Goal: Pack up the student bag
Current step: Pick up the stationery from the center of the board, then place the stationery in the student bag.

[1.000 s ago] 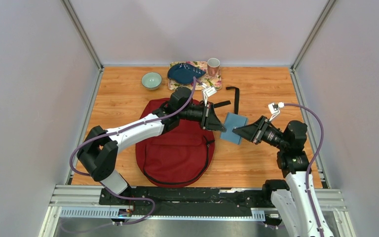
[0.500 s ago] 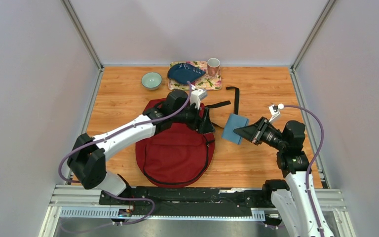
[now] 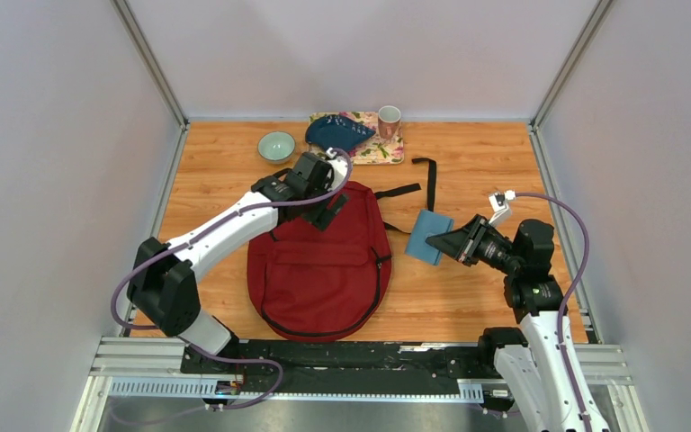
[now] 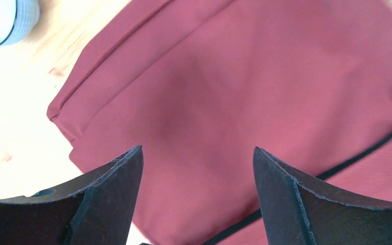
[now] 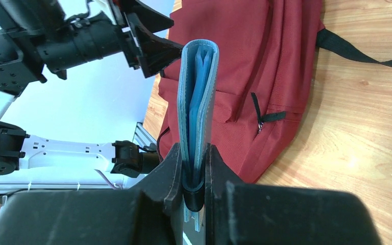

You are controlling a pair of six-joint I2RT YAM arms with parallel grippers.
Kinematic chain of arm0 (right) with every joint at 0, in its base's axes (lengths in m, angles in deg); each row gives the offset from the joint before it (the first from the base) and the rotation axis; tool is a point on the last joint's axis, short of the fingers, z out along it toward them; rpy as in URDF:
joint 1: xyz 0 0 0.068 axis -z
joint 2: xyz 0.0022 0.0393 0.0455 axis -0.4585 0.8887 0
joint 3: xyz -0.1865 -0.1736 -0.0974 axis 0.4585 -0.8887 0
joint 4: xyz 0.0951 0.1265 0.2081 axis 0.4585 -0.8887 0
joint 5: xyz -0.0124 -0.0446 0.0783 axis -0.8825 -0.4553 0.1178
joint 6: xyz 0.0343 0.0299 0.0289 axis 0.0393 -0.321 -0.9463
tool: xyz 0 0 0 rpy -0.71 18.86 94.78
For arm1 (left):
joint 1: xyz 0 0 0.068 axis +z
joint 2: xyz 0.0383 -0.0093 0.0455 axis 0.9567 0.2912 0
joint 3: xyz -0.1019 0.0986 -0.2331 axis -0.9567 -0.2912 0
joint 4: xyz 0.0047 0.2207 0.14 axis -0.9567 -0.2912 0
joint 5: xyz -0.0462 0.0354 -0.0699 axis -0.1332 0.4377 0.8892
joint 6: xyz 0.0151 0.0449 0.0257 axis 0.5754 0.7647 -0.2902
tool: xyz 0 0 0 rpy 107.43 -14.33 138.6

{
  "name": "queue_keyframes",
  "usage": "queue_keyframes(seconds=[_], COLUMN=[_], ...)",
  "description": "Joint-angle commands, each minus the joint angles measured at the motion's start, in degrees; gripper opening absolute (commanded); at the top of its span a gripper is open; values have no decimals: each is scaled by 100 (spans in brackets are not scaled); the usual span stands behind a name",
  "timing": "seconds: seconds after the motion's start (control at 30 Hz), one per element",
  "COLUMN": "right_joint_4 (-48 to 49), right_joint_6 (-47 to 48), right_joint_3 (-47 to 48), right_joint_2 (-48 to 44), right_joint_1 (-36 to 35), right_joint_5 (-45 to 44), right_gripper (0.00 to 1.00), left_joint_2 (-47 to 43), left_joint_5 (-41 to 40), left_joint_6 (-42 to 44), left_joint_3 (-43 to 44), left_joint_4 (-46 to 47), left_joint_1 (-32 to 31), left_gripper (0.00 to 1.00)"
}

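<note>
The student bag (image 3: 324,265), a large dark red backpack, lies flat on the table and shows in the left wrist view (image 4: 235,87) and the right wrist view (image 5: 275,61). My left gripper (image 3: 328,212) hovers open over the bag's upper part with nothing between its fingers (image 4: 198,149). My right gripper (image 3: 434,240) is shut on a folded blue wallet (image 3: 429,234), held flat above the table to the right of the bag. In the right wrist view the wallet (image 5: 198,97) shows edge-on between the closed gripper (image 5: 191,150).
A teal bowl (image 3: 276,146) sits behind the bag on the left. A floral tray (image 3: 385,151) at the back holds a dark blue pouch (image 3: 335,132) and a pink cup (image 3: 389,118). The bag's black strap (image 3: 428,180) trails toward the back right.
My left gripper opened, let go of the blue wallet and swung back left over the bag's top. My right gripper closed on the wallet and holds it alone.
</note>
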Motion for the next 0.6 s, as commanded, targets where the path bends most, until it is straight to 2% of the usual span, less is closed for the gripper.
queue_keyframes(seconds=[0.0,0.2,0.4,0.57], right_joint_4=[187,161,222,275], right_joint_6=[73,143,169,213], right_joint_3=[25,-19,-80,-89], right_joint_2=[-24,-33,63,142], right_joint_1=[-6,-15,-6,-15], right_joint_5=[2,28,90,99], right_gripper=[0,0,0,0], left_joint_2=[231,48,-216,-480], left_joint_5=[-785,-689,-136,734], left_joint_6=[999,1017,1201,1413], left_joint_3=[51,-440,-749,-916], left_joint_4=[-531,-435,-531,-637], left_joint_1=[47,161,328,389], left_gripper=[86,86,86,85])
